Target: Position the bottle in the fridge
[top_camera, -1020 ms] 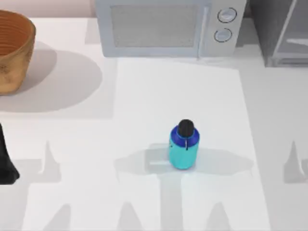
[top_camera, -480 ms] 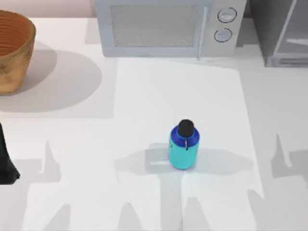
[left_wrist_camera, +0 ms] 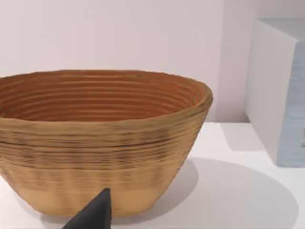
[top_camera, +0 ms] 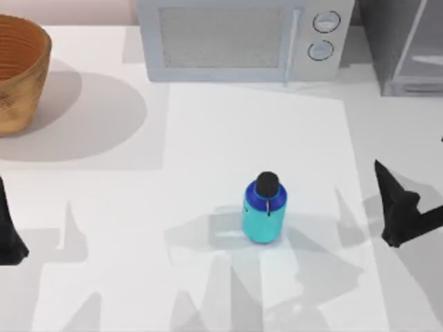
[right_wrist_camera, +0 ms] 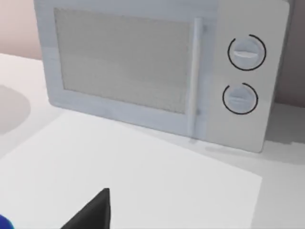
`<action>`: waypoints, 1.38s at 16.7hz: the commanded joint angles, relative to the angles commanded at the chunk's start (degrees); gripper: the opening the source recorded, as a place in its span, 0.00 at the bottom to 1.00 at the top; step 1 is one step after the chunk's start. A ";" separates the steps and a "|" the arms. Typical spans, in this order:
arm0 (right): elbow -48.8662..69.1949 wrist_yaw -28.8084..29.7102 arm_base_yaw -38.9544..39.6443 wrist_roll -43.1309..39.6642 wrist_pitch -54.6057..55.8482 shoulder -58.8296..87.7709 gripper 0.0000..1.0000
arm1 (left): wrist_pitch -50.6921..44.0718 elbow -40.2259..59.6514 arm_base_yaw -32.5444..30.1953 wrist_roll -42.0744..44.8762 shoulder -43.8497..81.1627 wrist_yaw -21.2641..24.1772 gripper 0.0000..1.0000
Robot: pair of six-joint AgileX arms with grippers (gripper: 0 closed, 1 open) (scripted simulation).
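Observation:
The bottle (top_camera: 264, 207) is small and turquoise with a dark blue shoulder and a black cap. It stands upright on the white mat (top_camera: 228, 138) near the table's middle. A sliver of its blue (right_wrist_camera: 2, 222) shows at the corner of the right wrist view. My right gripper (top_camera: 396, 207) hovers at the table's right side, level with the bottle and well apart from it. The fridge (top_camera: 405, 41), dark grey with a pale framed glassy door, stands at the back right corner. My left gripper (top_camera: 8, 238) rests at the left edge.
A light grey microwave (top_camera: 242, 38) with two round dials (right_wrist_camera: 245, 51) stands at the back centre, left of the fridge. A woven brown basket (top_camera: 21, 69) sits at the back left, and it stands close ahead in the left wrist view (left_wrist_camera: 105, 143).
My right gripper has come into the top view from the right edge, moving left toward the bottle. The bottle and the left arm have not moved.

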 joint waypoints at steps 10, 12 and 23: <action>4.68 -1.77 15.29 -0.13 37.54 46.07 1.00 | 0.00 0.00 0.00 0.00 0.00 0.00 1.00; 4.91 -1.97 17.05 -0.20 41.54 51.51 1.00 | 0.00 0.00 0.00 0.00 0.00 0.00 1.00; 6.87 -2.00 18.39 -0.24 43.22 55.96 1.00 | 0.00 0.00 0.00 0.00 0.00 0.00 1.00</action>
